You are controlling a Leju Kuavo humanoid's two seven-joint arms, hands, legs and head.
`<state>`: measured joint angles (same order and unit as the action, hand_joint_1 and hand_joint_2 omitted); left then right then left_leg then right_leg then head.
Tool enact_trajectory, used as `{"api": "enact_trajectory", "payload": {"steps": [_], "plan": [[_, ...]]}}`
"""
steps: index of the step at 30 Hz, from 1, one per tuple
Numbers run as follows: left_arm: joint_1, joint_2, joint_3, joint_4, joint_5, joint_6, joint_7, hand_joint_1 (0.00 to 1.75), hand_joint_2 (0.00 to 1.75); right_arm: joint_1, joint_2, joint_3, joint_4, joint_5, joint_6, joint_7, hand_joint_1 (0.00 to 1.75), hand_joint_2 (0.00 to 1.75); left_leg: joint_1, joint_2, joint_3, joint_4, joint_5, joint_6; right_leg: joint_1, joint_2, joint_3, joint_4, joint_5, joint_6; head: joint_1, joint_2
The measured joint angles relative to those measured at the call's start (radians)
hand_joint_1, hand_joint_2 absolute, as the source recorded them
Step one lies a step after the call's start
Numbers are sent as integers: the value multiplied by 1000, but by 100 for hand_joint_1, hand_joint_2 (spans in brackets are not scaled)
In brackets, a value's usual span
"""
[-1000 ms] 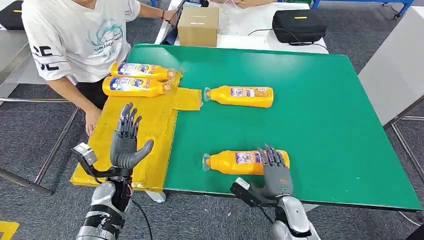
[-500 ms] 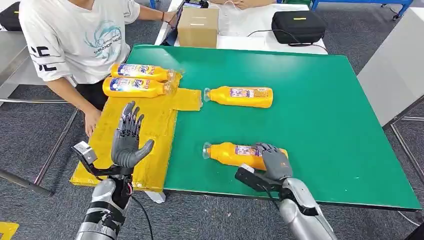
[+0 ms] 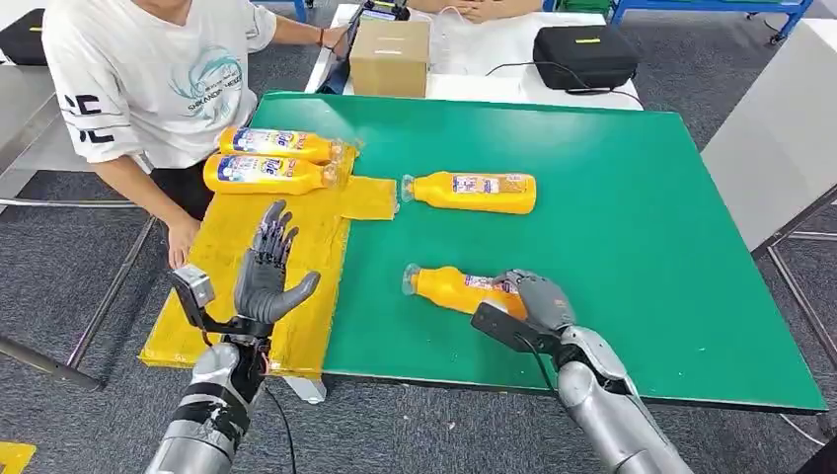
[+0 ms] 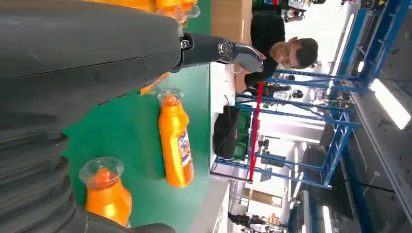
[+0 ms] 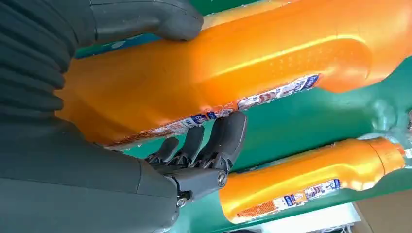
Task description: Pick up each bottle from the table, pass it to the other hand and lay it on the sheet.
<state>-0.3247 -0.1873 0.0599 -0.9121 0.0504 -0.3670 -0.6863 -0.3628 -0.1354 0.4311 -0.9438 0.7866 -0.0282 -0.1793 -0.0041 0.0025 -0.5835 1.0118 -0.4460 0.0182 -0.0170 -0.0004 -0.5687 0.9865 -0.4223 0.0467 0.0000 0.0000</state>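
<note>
two hands shown. right hand (image 3: 534,299) grasps the near orange bottle (image 3: 456,289) lying on the green table (image 3: 632,227), fingers (image 5: 221,141) curled over the far side of its base end, thumb on the near side. left hand (image 3: 268,277) is raised upright over the yellow sheet (image 3: 296,237), fingers spread and released, holding nothing.

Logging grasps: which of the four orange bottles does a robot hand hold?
The near bottle on the green table; the right hand grips its base end. The far bottle and the two on the yellow sheet lie untouched.
</note>
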Motion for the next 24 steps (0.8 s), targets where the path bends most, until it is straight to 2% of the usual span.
{"api": "enact_trajectory", "payload": {"steps": [5,16,21,24], "plan": [[-12,2,-5,24,-29,21,0,0,175,-16,17,0,21,-50,-24,-29,175,175,0,0,0,0,0,0,0,0,1,0,0,0,0,0],[-36,5,-23,58,-15,64,18,0,175,-32,134,-2,69,-166,-166,-90,175,175,1,1,-5,0,2,0,1,0,-4,1,2,-2,0,0],[-38,5,-28,58,5,116,48,0,175,14,203,-11,-9,-246,-292,-153,175,175,1,0,-11,0,2,0,1,0,-10,1,2,-2,0,0],[-42,2,-32,58,10,130,53,0,175,36,241,-10,-58,-269,-308,-163,175,175,1,0,-13,0,2,0,0,0,-12,1,2,-2,0,0]]}}
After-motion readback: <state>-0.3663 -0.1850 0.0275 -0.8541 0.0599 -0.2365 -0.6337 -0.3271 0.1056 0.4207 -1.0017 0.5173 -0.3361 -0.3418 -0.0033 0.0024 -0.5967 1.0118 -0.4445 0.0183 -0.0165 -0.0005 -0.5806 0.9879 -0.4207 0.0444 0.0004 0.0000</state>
